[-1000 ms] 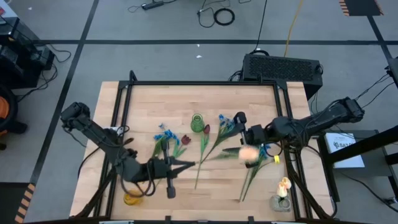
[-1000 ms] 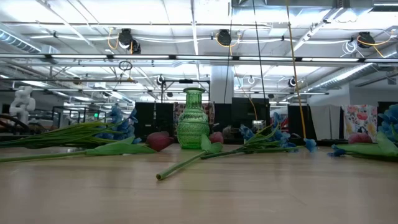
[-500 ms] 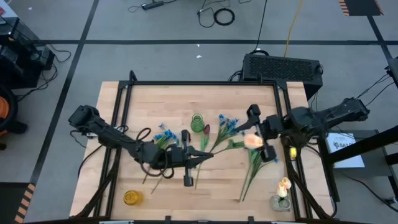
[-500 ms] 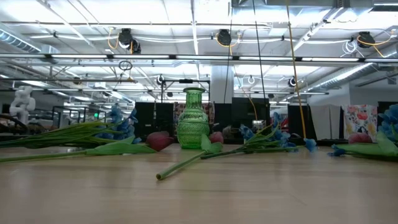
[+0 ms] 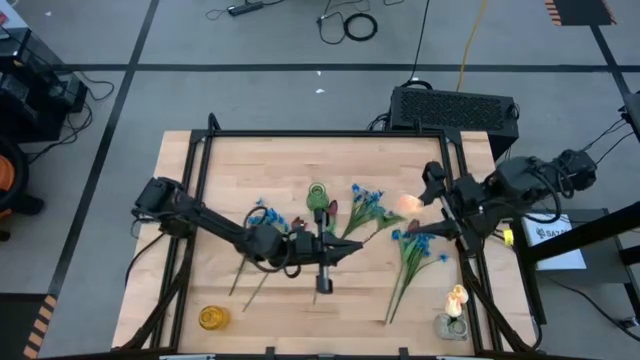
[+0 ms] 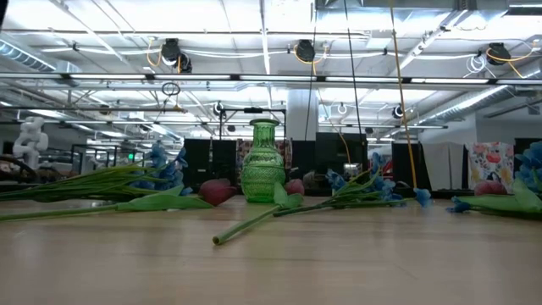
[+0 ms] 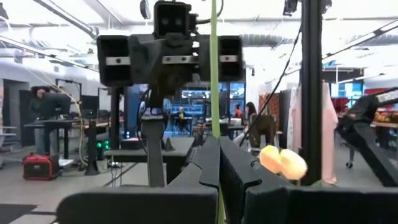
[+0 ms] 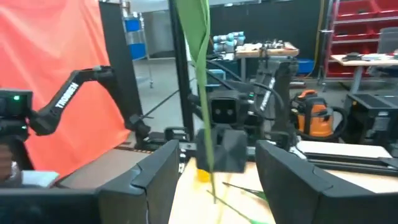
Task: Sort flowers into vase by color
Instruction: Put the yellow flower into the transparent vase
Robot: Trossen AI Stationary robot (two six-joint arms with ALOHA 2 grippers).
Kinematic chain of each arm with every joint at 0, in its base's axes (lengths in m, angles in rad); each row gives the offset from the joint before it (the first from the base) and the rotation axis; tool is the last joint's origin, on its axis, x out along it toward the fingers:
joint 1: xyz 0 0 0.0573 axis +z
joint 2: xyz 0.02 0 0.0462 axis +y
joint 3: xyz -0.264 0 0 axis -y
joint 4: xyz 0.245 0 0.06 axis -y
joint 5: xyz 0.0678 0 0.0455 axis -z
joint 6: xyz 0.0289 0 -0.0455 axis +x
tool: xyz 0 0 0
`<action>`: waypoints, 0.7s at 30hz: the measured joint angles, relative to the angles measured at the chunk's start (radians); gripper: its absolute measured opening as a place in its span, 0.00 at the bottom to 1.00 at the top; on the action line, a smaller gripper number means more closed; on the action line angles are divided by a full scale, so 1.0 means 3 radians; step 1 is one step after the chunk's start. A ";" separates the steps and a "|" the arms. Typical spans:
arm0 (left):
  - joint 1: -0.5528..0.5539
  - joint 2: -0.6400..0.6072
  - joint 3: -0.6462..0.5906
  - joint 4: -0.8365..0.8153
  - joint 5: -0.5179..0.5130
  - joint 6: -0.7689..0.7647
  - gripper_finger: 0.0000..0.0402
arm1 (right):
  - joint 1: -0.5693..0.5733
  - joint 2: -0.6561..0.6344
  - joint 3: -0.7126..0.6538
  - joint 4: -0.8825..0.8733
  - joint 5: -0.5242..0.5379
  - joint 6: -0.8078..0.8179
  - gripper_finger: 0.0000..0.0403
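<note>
Wooden desk under us carries a green vase amid scattered blue blossoms and dark red tulips. Our left pincer, pressed together on a thin green stem, meets our right pincer, whose jaws stand apart around the cream-yellow tulip and its stem. We judge a handover under way; next, one pincer must release.

The green vase stands at table centre. Flowers lie at its 9 o'clock; more flowers lie at 3 o'clock. A second vase sits at 7 o'clock, a third at 4 o'clock.
</note>
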 joint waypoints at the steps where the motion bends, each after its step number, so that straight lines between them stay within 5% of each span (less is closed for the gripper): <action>1: 0.0011 0.0058 0.0043 0.0024 0.0002 0.0000 0.00 | 0.0032 0.0026 0.0000 -0.0010 0.0001 -0.0004 0.51; 13: 0.0021 0.0410 0.0333 -0.0047 0.0007 0.0003 0.00 | 0.0376 0.0437 -0.0006 0.0080 0.0258 -0.0357 0.58; 21: 0.0008 0.0409 0.0333 -0.0107 0.0022 0.0004 0.00 | 0.0537 0.0408 -0.0005 0.0343 0.0249 -0.0415 0.52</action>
